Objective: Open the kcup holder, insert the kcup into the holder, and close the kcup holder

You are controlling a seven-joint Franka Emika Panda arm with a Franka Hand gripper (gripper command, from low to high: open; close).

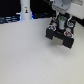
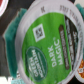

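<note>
The claw (image 1: 62,23) hangs over the kcup holder (image 1: 61,37) toward the far side of the table, on the exterior view's right. In the wrist view a kcup (image 2: 49,46) fills nearly the whole picture, right up against the camera and tilted, so it sits at the claw itself. Its white foil lid carries a green band, a small square code mark and white letters reading "DARK MAGIC". The claw's teal fingertips show on both sides of the pod. The claw appears pinched on the kcup, though the fingers themselves are partly hidden behind the pod in the wrist view and too small to make out in the exterior view, so I cannot tell the pinch for certain.

Directly beneath the claw, the kcup holder is a black boxy unit resting on the white table (image 1: 27,57). Its front faces the camera with pale square cut-outs. Whether its drawer is slid out or pushed in cannot be told at this size.

Well apart from the claw, toward the exterior view's left along the back edge of the table, stands a tall white bottle-like object (image 1: 25,9) with a dark mark on it. Behind it the background is dark.
</note>
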